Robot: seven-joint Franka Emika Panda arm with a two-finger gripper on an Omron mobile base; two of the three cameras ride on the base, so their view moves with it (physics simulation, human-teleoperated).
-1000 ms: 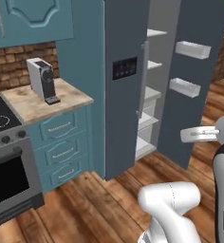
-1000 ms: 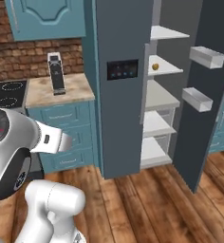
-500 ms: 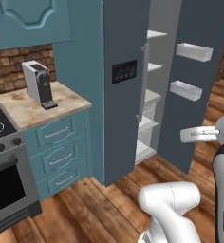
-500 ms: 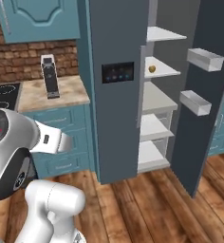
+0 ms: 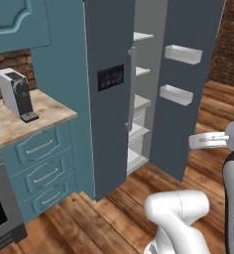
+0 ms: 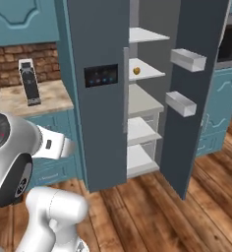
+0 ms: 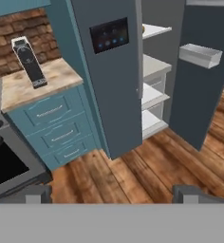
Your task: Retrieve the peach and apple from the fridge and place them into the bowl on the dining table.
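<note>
Right base view shows the tall dark slate-grey two-door fridge (image 6: 101, 93) standing straight up, its long side running floor to top. Its right door (image 6: 199, 88) is swung open toward the robot. Inside the fridge, on the second white shelf (image 6: 146, 74) from the top, sits a small round yellow-orange fruit (image 6: 136, 71), too small to tell which one.

Hand view shows the end effector (image 7: 112, 193) spread wide with nothing in it, well apart from the fridge.

What could go wrong: I think the arm could bump the open door or its white door bins (image 6: 188, 59) on the way in. The round fruit could also roll off the shelf if nudged.
</note>
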